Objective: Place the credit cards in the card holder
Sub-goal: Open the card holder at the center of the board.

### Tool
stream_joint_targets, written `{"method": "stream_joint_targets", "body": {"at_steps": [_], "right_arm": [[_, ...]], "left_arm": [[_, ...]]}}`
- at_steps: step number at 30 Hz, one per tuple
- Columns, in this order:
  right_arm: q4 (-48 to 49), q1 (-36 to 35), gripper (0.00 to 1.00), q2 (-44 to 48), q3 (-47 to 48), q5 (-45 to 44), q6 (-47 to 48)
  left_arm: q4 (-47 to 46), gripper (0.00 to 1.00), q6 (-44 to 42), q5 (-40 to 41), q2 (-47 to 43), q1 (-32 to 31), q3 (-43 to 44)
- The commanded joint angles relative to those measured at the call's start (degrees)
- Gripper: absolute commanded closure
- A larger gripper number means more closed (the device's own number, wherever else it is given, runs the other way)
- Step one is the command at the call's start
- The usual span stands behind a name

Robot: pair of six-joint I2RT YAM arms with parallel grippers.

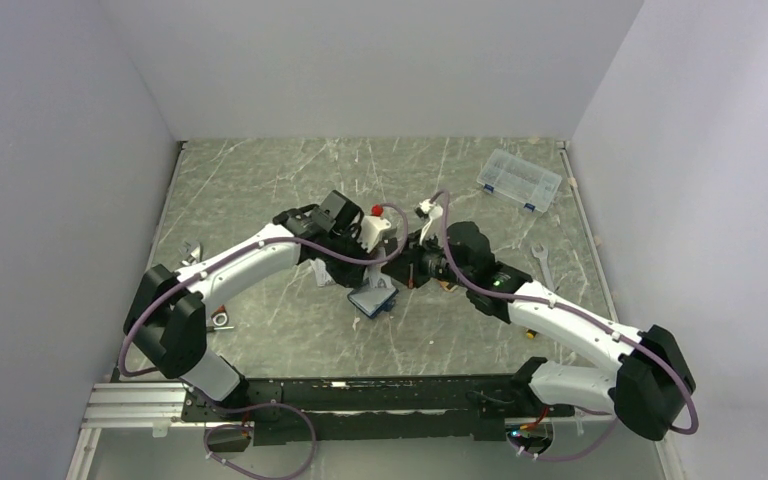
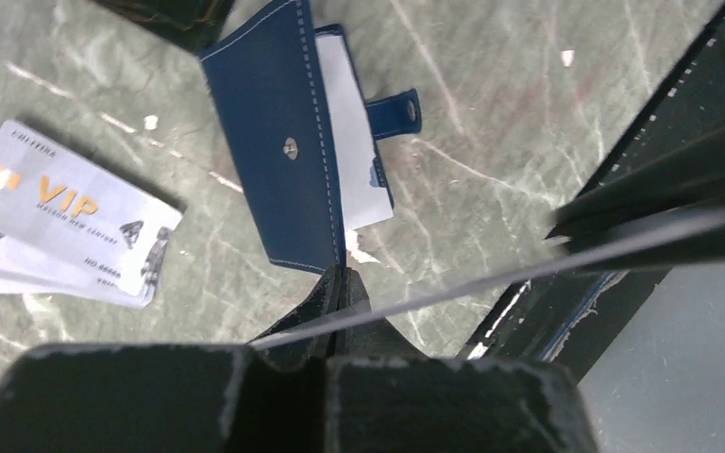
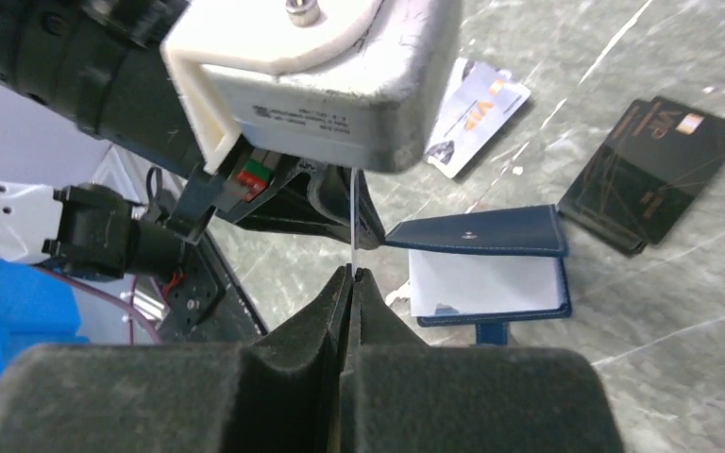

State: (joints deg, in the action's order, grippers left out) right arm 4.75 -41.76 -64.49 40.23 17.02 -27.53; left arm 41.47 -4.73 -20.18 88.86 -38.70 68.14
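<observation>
Above the open card holder (image 2: 269,151), the left gripper (image 2: 340,280) clamps its flap and the right gripper (image 3: 351,276) clamps one credit card (image 2: 665,232). Silver VIP cards (image 2: 66,222) lie nearby.

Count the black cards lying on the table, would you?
2: both black cards lie overlapped in one stack beside the open card holder. More could hide underneath.

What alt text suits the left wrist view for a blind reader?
The left gripper, shut, pinches the card holder's flap above a green marbled table. Below lies the navy card holder, open, with a white card inside; silver VIP cards lie stacked beside it.
</observation>
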Motion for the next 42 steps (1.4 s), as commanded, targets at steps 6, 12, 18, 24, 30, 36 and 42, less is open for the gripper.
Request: {"method": "stream_joint_targets", "body": {"at_steps": [6,12,18,24,30,36,42], "right_arm": [[-2.2,-2.9,1.0,2.1,-3.6,-1.8,-1.4],[-2.8,-2.9,1.0,4.6,-8.7,-2.6,-3.0],[-0.9,-2.9,1.0,0.7,-10.4,-2.1,-4.0],[-0.1,-3.1,1.0,-6.5,-7.5,-5.2,-5.0],[-1.4,-3.4,1.0,-9.5,-6.8,-10.7,-7.4],[-4.5,-3.4,1.0,-8.9,-6.7,-16.7,-9.7],[-7.0,-3.3,1.0,-10.4,-5.7,-18.4,-11.1]], "left_arm": [[-0.9,1.0,8.3,-7.0,-1.1,3.4,-2.1],[-5.2,1.0,12.2,-14.4,-1.3,5.7,-4.9],[-7.0,1.0,12.7,-14.7,0.2,6.9,-7.0],[-8.3,1.0,13.2,-15.8,0.4,9.8,-8.6],[-7.8,1.0,11.7,-15.9,-0.7,12.7,-10.7],[-7.6,1.0,9.2,-15.4,0.4,13.2,-11.6],[-7.8,0.93,8.3,-12.5,0.5,13.9,-11.2]]}}
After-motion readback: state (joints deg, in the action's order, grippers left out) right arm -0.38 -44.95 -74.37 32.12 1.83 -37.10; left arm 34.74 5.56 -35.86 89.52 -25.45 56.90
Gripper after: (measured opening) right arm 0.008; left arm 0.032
